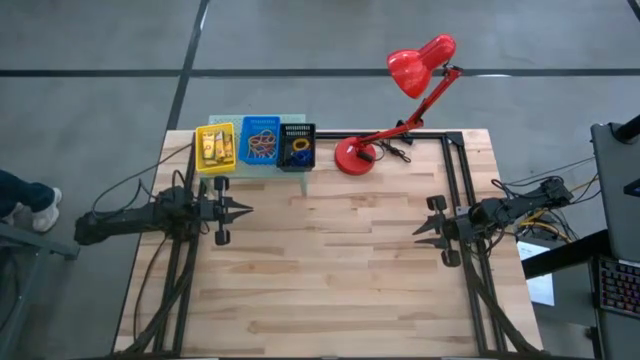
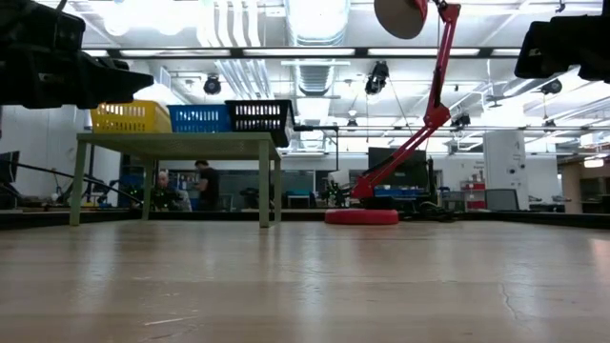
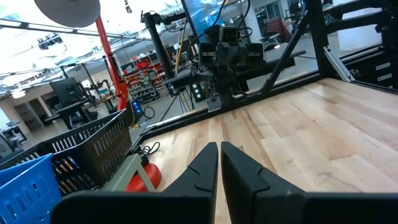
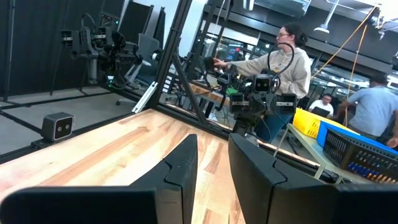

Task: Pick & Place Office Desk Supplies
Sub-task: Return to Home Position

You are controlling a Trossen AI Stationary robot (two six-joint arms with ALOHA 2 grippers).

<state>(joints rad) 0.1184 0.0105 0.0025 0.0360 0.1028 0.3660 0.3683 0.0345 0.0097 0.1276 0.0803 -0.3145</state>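
High view, looking straight down on a pale wooden table (image 1: pixel 330 285). Two dark arms are reaching in from the left and right edges, pointing at each other across bare boards.

The left gripper (image 1: pixel 243 210) is hovering over the table's left part, just in front of the shelf. In its wrist view its two fingers are pressing almost together, with only a sliver between them, and are gripping nothing. The right gripper (image 1: pixel 424 222) is hovering over the right part, well apart from the supplies. Its wrist view is showing a clear gap between the fingers, so it is standing partly spread and carrying nothing.

A pale green shelf (image 1: pixel 258 173) is standing at the far left of the table, with three small baskets sitting side by side on top:
- The yellow basket (image 1: pixel 216 130), on the left, is holding yellow packets (image 1: pixel 213 150).
- The blue basket (image 1: pixel 261 122), in the middle, is holding red and orange rubber-band loops (image 1: pixel 262 143).
- The black basket (image 1: pixel 298 128), on the right, is holding a blue ring (image 1: pixel 300 145) and pieces too small to tell.

A red desk lamp (image 1: pixel 418 66) is standing just right of the shelf.

In the right wrist view, a person (image 4: pixel 283 62) in a pale top is standing beyond the table.
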